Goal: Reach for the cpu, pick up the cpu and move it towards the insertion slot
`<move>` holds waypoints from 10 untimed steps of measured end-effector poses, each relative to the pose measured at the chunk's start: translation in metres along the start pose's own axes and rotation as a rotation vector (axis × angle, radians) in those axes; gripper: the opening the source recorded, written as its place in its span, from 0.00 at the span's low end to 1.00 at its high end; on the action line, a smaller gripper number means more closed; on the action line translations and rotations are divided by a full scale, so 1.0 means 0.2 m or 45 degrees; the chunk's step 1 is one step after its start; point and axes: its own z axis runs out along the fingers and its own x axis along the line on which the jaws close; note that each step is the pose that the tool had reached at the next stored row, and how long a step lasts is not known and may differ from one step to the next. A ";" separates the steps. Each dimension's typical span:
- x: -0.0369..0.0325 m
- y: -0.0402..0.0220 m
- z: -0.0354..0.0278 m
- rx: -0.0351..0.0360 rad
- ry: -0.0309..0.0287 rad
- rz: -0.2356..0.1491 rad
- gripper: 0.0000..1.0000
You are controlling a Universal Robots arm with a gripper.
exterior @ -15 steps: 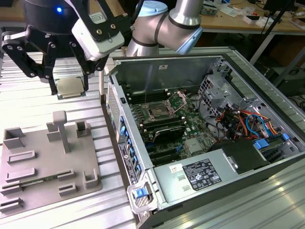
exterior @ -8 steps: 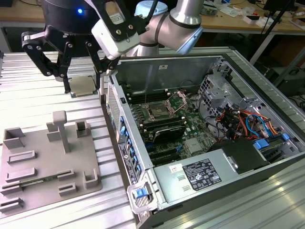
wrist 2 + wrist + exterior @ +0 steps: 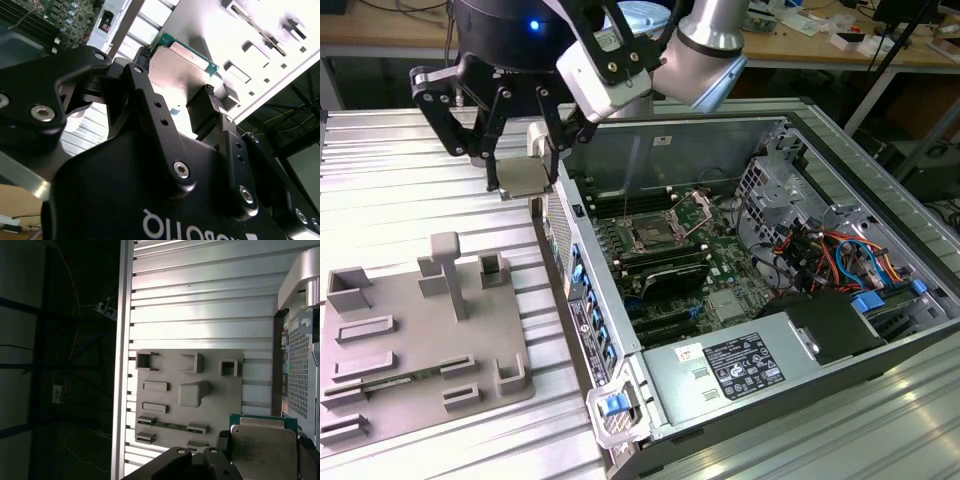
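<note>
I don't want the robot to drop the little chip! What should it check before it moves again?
1. Small flat square silvery cpu gripped by the black gripper: ok, a finger on each side.
2. Cpu up off the flat grey plastic tray: ok.
3. Cpu above the square shiny-framed insertion slot: not ok, it hangs off to the exterior view's left, near the edge of the open metal computer case.
4. Nothing lying in the insertion slot: ok.
5. Cpu held level: ok.
</note>
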 end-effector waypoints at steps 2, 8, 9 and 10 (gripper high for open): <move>-0.034 -0.001 0.001 0.0000 0.0000 0.000 0.55; -0.127 -0.004 0.003 0.0000 0.0000 0.000 0.55; -0.142 -0.004 0.003 0.0000 0.0001 0.000 0.55; -0.154 -0.005 0.004 0.0001 0.0000 0.000 0.55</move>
